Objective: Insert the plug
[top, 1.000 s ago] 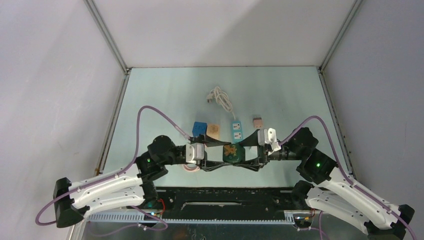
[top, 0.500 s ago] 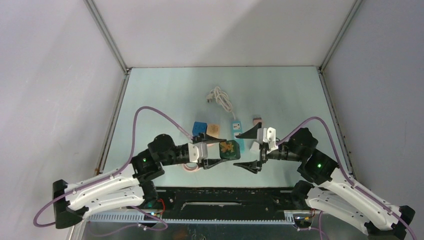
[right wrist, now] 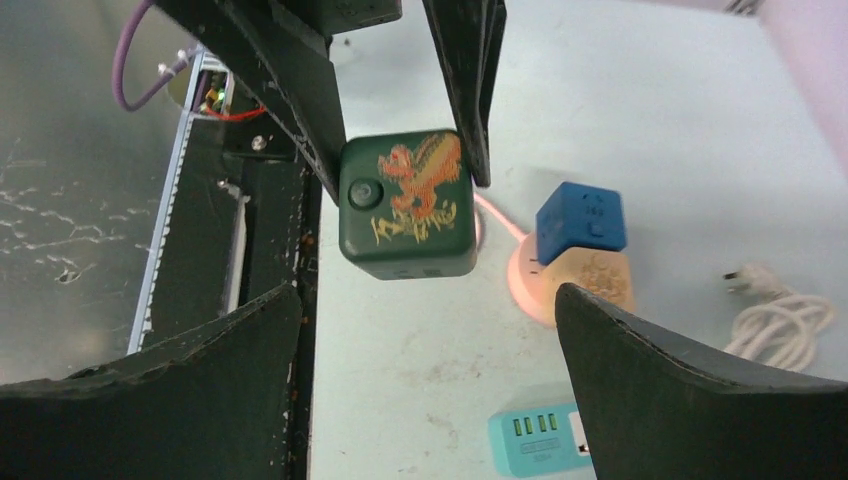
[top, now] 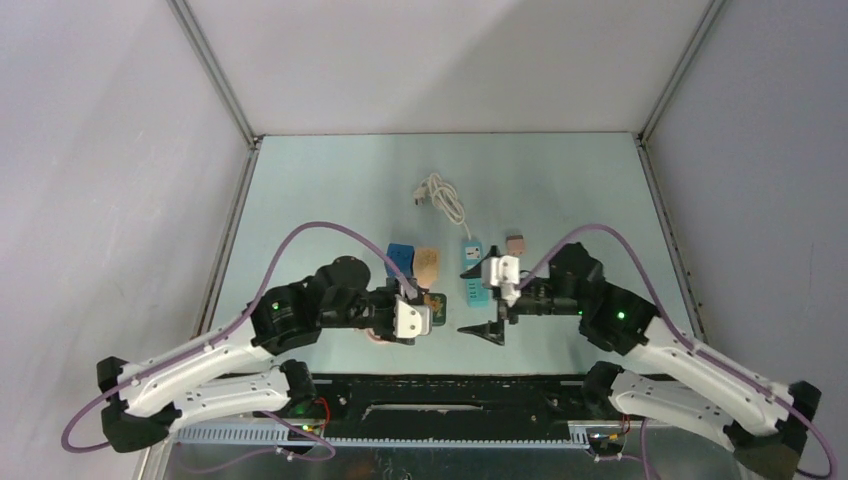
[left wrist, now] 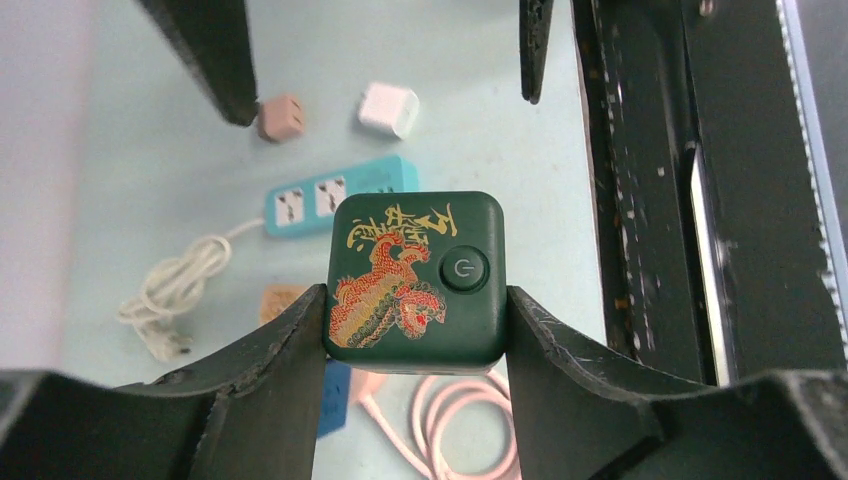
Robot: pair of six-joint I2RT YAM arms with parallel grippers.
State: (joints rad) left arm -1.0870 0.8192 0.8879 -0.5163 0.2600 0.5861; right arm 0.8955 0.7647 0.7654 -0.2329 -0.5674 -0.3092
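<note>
Currently, my left pincer (left wrist: pixel 416 295) clamps the dark green dragon-printed cube plug (left wrist: pixel 400 240); my right pincer (right wrist: pixel 425 295) stands apart. Insertion into the teal plastic power strip (left wrist: pixel 320 200) is pending.

Your plug is a dark green cube (left wrist: pixel 415 280) with rounded corners, a red-and-gold dragon and a round power button on its face. It's clamped in the left gripper (left wrist: pixel 415 305), held in the air. Your teal power strip (left wrist: pixel 340 195) lies flat nearby, sockets up.
</note>
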